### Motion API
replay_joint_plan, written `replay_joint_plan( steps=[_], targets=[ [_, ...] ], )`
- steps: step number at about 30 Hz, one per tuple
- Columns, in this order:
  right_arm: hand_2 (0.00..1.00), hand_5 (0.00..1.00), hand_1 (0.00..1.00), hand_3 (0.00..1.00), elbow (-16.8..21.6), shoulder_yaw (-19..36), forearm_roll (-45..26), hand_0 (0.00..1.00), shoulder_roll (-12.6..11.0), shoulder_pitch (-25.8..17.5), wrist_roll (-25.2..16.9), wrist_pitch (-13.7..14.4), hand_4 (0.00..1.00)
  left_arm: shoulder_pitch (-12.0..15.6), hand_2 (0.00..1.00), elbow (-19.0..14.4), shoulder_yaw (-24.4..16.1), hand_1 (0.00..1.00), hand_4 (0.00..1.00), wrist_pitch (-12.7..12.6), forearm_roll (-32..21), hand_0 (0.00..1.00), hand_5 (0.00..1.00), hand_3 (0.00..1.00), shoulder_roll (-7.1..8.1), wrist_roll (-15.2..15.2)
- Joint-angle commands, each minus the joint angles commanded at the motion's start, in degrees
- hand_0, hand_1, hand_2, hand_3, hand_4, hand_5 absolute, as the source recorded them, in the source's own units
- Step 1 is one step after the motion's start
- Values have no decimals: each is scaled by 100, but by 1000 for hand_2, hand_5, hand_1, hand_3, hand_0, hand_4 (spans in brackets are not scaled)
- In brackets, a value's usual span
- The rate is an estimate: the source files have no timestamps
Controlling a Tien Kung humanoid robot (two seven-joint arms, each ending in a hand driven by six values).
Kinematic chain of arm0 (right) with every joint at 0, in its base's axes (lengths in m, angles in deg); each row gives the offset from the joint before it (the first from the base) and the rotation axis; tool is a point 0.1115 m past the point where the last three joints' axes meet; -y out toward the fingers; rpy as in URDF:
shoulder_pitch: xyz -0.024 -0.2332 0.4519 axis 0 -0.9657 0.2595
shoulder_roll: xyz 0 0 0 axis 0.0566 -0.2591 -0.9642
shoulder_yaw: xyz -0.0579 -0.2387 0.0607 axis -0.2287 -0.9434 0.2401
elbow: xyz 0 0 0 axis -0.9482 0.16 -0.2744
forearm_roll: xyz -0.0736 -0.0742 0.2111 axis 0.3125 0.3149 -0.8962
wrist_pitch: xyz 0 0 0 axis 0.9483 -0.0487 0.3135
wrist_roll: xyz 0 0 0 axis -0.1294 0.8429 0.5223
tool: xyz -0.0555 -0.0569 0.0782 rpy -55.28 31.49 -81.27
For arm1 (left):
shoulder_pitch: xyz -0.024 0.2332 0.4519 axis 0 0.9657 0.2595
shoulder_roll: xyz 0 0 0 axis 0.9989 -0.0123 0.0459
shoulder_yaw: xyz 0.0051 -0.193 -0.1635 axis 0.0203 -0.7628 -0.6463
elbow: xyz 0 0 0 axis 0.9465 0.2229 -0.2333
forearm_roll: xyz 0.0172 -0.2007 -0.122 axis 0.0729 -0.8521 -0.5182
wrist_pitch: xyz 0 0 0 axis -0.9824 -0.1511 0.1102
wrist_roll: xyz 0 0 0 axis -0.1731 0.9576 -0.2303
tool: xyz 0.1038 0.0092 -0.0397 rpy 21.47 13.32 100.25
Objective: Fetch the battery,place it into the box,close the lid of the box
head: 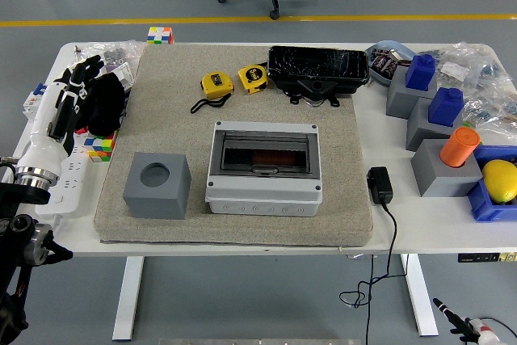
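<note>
Left hand (77,86) at counter (404,216) 9 o'clock edge, fingers (87,65) apart, empty. Box (264,167) centre, lid closed.

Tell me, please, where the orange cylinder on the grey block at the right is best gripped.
Grip the orange cylinder around its round side wall, probably coming from the left or from above: it stands upright on its grey block, with the blue bin and a yellow object crowding its right.
</note>
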Motion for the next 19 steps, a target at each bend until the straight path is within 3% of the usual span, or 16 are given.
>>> replay_joint_plan(
  steps=[19],
  targets=[
    [829, 998, 890, 875, -9, -28, -5, 913, 7, 35, 1, 1, 998, 6, 864, -15, -69, 917, 998, 7, 41, 917, 998, 833, -21, 1]
  ],
)
